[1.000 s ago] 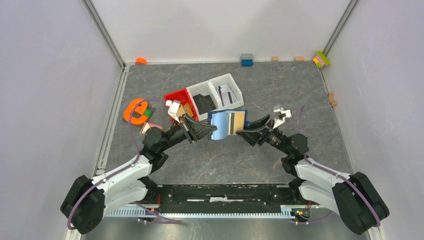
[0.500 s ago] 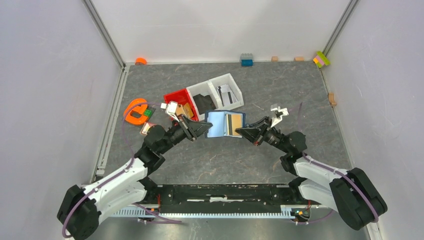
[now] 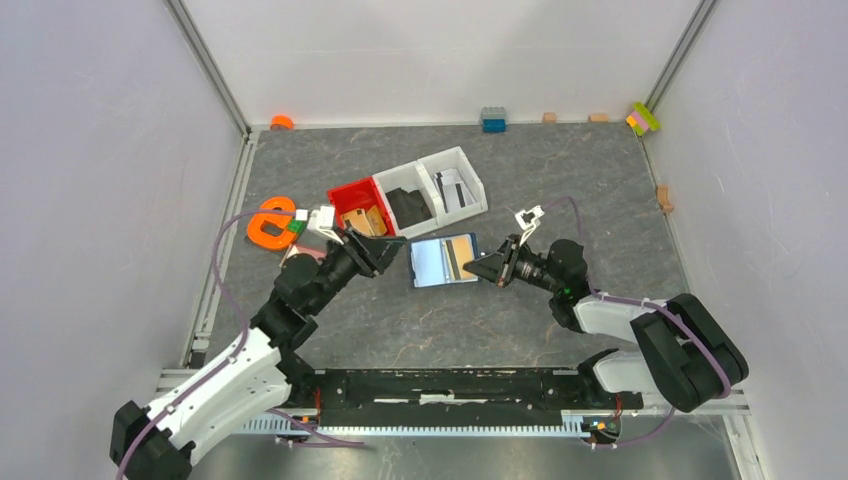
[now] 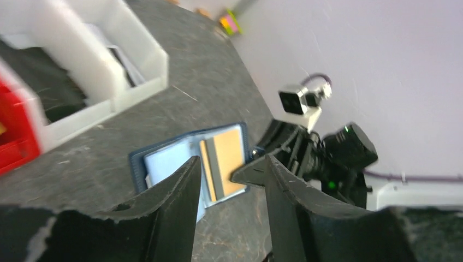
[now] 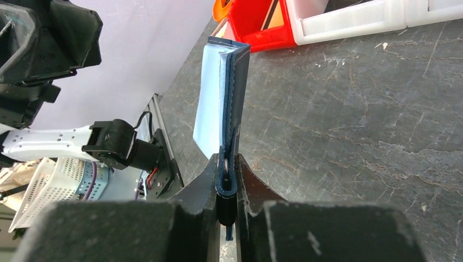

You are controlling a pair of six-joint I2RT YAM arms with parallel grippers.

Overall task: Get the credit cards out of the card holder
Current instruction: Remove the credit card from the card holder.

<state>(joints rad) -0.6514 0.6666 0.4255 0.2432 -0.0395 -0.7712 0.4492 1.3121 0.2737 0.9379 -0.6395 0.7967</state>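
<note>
Navy card holder (image 3: 440, 262) open, now lower vs prior frame, R claw (image 3: 472, 268) clenched on its edge, L claw (image 3: 397, 243) released, backed off left

Grey marbled table (image 3: 400, 320): red bin (image 3: 350, 187), 2 white bins (image 3: 447, 155), orange ring (image 3: 258, 225), blue brick (image 3: 493, 122).

Card holder (image 3: 432, 262): navy outside, light blue inside, spread open face-up near the centre of the worktop (image 3: 560, 180). Its 3 o'clock edge is pinched by the right end effector (image 3: 492, 268). Resting or just lifted: cannot tell. The right leaf shows a tan card (image 3: 464, 254) with a dark grey stripe. Credit cards (image 3: 450, 188), grey and dark, lie in a white bin (image 3: 474, 174) at the holder's 12 o'clock.
</note>
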